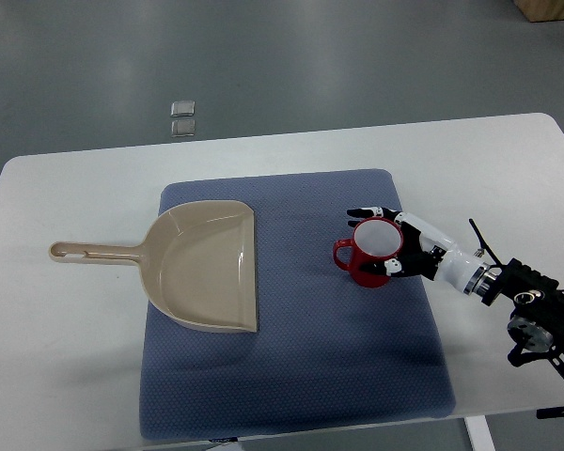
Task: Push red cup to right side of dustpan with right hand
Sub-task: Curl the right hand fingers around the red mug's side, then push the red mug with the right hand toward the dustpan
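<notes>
One red cup (374, 252), one dustpan (202, 266), one blue mat (357, 357), one hand (402, 246)

The red cup (371, 252) is white inside. Left of it lies a beige dustpan (202, 265), on a blue-grey dotted mat (348, 348) over a white table (66, 366). The right hand (409, 246) beside the cup is black and white.

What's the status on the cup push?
Right hand cupped around red cup, fingers touching it. Cup on blue mat, right of the beige dustpan, apart from it. Nothing between them. Left hand out of view.
</notes>
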Available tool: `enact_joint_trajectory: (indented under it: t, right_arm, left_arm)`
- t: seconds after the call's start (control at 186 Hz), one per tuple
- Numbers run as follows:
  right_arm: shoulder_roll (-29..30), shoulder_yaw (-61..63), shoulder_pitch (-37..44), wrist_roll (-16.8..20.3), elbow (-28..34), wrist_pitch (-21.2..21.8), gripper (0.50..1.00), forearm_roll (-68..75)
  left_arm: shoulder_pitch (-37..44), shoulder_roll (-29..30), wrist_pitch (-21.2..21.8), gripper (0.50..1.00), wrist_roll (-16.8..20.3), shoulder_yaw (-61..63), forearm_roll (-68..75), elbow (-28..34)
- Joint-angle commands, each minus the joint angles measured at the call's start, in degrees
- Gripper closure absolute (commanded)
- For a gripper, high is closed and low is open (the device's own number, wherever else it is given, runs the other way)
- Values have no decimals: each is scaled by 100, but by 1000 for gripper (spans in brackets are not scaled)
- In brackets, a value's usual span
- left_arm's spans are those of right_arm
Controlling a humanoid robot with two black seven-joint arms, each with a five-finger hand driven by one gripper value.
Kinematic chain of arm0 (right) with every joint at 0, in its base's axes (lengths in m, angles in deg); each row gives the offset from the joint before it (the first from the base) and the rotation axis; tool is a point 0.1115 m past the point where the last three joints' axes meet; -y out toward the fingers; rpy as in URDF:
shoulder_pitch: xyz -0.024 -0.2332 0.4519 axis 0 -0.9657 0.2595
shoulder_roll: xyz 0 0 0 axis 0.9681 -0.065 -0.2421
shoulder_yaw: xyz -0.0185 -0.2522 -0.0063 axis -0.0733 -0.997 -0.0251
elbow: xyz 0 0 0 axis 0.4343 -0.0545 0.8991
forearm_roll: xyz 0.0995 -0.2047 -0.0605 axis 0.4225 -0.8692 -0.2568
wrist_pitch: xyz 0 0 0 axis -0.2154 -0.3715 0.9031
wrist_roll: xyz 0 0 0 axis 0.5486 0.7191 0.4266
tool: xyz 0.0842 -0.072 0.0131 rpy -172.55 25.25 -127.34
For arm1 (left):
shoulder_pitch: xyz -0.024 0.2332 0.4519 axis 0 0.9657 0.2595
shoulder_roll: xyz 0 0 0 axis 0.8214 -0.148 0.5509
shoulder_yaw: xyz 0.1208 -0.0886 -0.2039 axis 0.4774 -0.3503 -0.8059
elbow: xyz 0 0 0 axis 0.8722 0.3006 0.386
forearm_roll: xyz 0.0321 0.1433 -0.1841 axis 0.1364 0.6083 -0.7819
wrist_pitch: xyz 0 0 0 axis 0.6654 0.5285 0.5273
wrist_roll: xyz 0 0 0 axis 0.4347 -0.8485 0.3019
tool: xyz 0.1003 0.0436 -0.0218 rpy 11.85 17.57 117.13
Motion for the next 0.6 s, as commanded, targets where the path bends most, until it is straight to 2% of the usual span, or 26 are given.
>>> enact_joint_trajectory:
  t: [0.0, 0.156, 0.595]
  right_arm:
    - [35, -83, -8, 0, -13, -11, 566, -11]
    - [140, -57, -17, 0, -22, -46, 566, -11]
    - [711, -154, -17, 0, -31, -653, 568, -37]
  left_arm:
    - [-3, 0, -1, 500, -1, -1, 0, 0]
    - [6, 0, -1, 500, -1, -1, 0, 0]
    - [6, 0, -1, 500, 8, -1, 0, 18]
